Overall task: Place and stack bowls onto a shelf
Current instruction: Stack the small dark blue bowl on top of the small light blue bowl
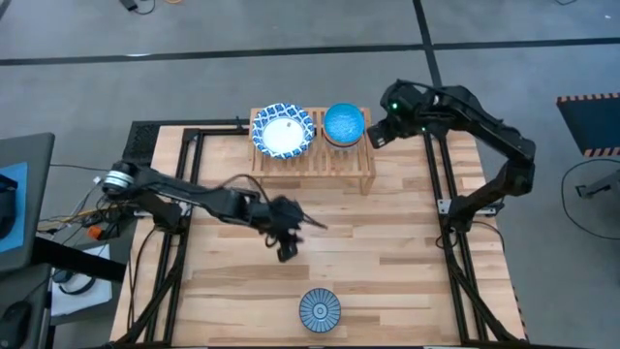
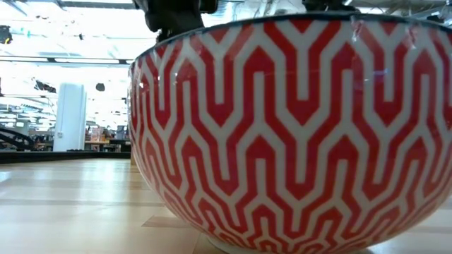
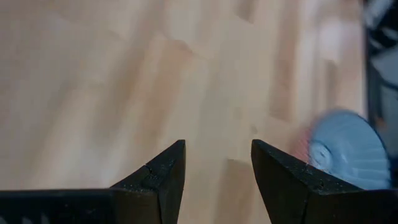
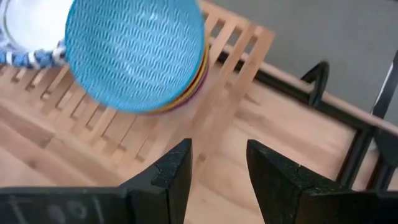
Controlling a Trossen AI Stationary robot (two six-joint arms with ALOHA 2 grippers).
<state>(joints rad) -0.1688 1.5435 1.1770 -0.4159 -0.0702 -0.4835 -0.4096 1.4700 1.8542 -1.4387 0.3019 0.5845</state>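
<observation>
The light-wood shelf (image 1: 356,163) stands at the table's far middle. On its left part sits a wide blue-and-white patterned bowl (image 1: 282,132) with a white centre. To its right a plain blue bowl (image 1: 343,124) tops a stack whose yellow and red rims (image 4: 189,92) show in the right wrist view. A blue radial-striped bowl (image 1: 319,308) rests on its foot near the table's front edge; its red-and-white outer wall (image 2: 296,134) fills the low view. My left gripper (image 1: 286,247) is open over the table's middle. My right gripper (image 1: 376,136) is open beside the shelf's right end.
Bare plank tabletop (image 1: 387,252) lies between the shelf and the striped bowl. The shelf's right third (image 4: 233,53) carries the bowl stack. Black frame rails (image 1: 450,204) run along the table's left and right sides.
</observation>
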